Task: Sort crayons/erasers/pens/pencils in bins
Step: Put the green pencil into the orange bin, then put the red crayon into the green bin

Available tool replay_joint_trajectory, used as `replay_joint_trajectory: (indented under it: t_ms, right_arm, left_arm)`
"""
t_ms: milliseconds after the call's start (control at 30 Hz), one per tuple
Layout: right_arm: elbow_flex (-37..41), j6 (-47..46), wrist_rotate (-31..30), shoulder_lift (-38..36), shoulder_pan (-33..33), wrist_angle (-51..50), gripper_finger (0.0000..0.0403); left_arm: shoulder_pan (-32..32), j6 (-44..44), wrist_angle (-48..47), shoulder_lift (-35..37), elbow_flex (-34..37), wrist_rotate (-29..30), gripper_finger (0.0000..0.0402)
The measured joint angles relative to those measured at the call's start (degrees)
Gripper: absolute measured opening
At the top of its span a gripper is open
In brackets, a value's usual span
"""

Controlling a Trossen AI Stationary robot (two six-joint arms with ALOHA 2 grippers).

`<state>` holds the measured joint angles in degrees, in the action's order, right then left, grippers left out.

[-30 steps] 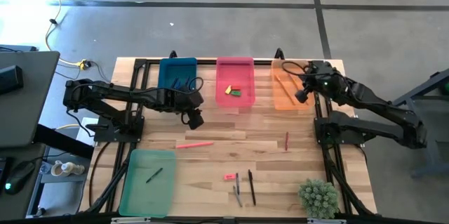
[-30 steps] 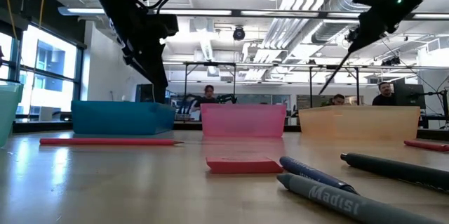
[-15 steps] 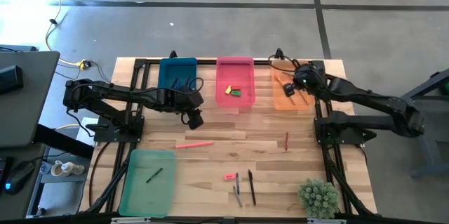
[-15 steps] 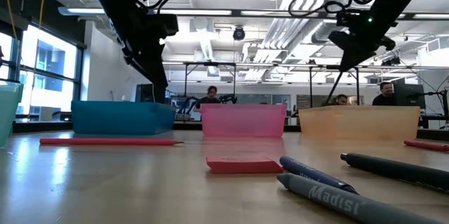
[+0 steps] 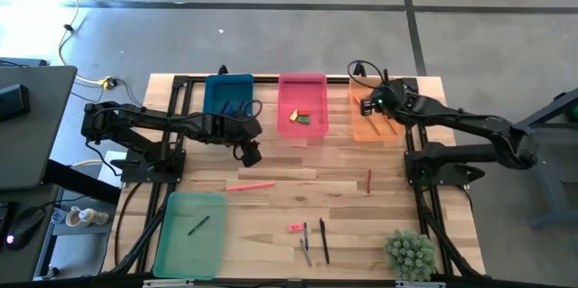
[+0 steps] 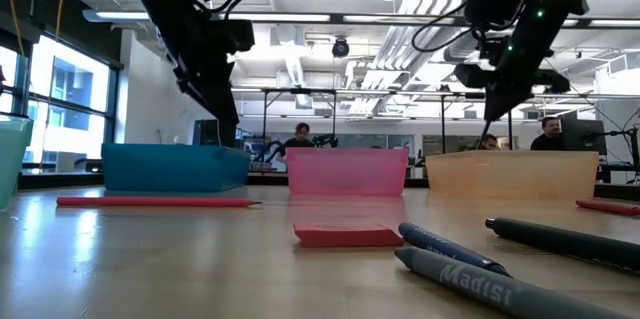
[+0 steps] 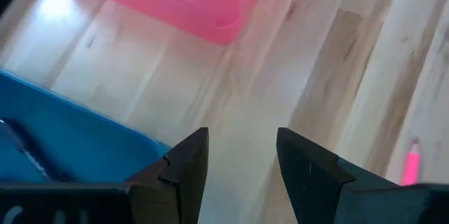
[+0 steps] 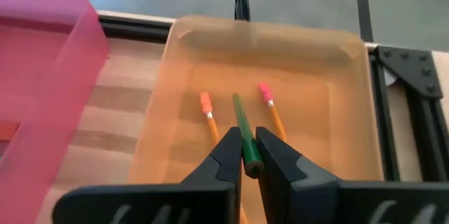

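My right gripper (image 5: 372, 107) (image 8: 247, 155) hovers over the orange bin (image 5: 359, 128) (image 8: 337, 112), shut on a long olive-green pencil (image 8: 240, 119) (image 6: 490, 119). Two orange pencils (image 8: 210, 120) lie on that bin's floor. My left gripper (image 5: 248, 154) (image 7: 242, 164) is open above bare table by the blue bin's (image 5: 228, 97) near right corner. The pink bin (image 5: 302, 89) holds a yellow and a green eraser (image 5: 300, 117). A red-pink pencil (image 5: 250, 185), a red crayon (image 5: 368, 181), a pink eraser (image 5: 295, 227) and pens (image 5: 323, 240) lie flat on the table. My right gripper pinches the olive-green pencil between its two fingers close to its upper end (image 8: 244, 138). The fingers come from above, slanting toward the table's left. The pencil hangs steeply below them, and its lower end (image 6: 486, 145) dips behind the orange bin's wall.
The light green bin (image 5: 172, 243) sits at the near left with one dark stick (image 5: 199, 225) in it. A small green plant (image 5: 409, 254) stands at the near right corner. Black frame rails (image 5: 271, 78) run along the table's edges. People stand in the room beyond.
My right gripper has come down lower above the orange bin, shifting only slightly toward the table's left. The pencil it carries has swung from a long slant to nearly upright.
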<state>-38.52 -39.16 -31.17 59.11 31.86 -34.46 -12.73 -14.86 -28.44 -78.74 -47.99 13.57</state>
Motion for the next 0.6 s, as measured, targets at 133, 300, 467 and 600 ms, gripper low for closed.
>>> replay_joint_trajectory:
  t_ms: [133, 300, 467, 600]
  right_arm:
    - [0.0, -2.28, 1.2, 0.84, 0.0, 0.0, 0.0031]
    - [0.0, -3.35, 4.15, 0.84, 0.0, -0.01, 0.0079]
    - [0.0, -6.2, 5.95, 0.82, 0.0, -0.23, 0.0135]
    - [-0.25, -9.49, 10.39, -0.18, 0.0, -0.73, 0.0159]
  left_arm:
    - [0.0, -1.0, -0.33, 0.02, 0.0, -3.56, 0.0156]
    - [0.04, -0.87, -1.46, 0.01, 0.0, -6.81, 0.0156]
    - [0.09, 1.37, -2.39, 0.0, 0.0, -7.01, 0.0156]
    - [0.09, 2.76, -3.52, 0.0, 0.0, -7.04, 0.0156]
